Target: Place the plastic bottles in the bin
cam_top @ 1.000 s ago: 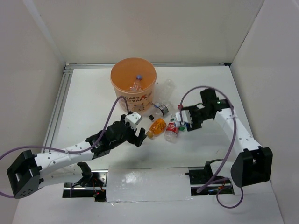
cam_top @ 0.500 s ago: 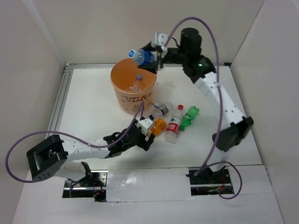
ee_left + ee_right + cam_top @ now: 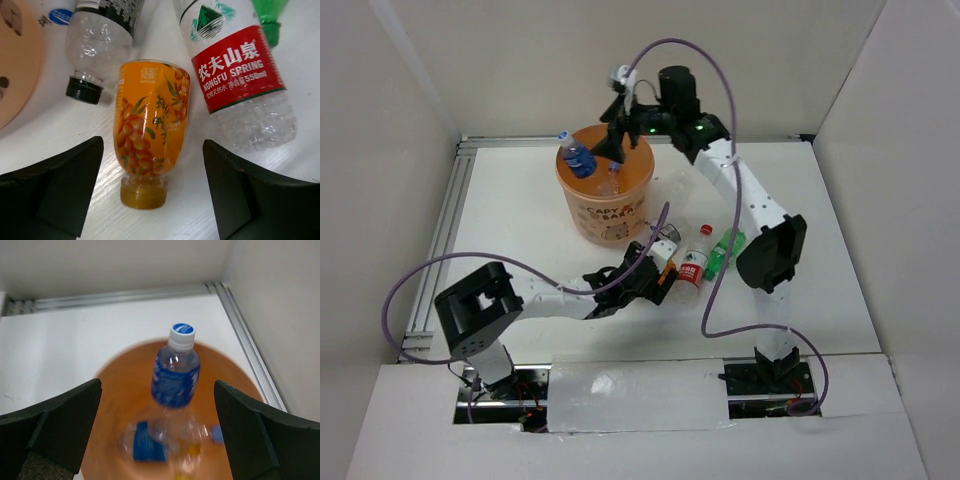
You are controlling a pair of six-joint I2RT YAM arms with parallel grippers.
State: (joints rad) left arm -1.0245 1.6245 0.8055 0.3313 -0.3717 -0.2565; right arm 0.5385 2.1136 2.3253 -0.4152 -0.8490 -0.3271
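The bin is a round orange tub at the back. My right gripper hangs open above it. A blue-labelled bottle is loose in the air between its fingers, over the bin's mouth. Another blue-labelled bottle lies blurred inside. My left gripper is open low over the table, straddling an orange bottle lying cap toward me without touching it. Beside that lie a red-white labelled bottle, a dark-labelled one and a green one.
A clear bottle lies just right of the bin. White walls close the table on three sides, with a metal rail along the left edge. A purple cable loops over the left arm.
My right arm swung up from the table to above the bin with the blue-labelled bottle and opened; the bottle now drops free. My left gripper slid right to straddle the orange bottle.
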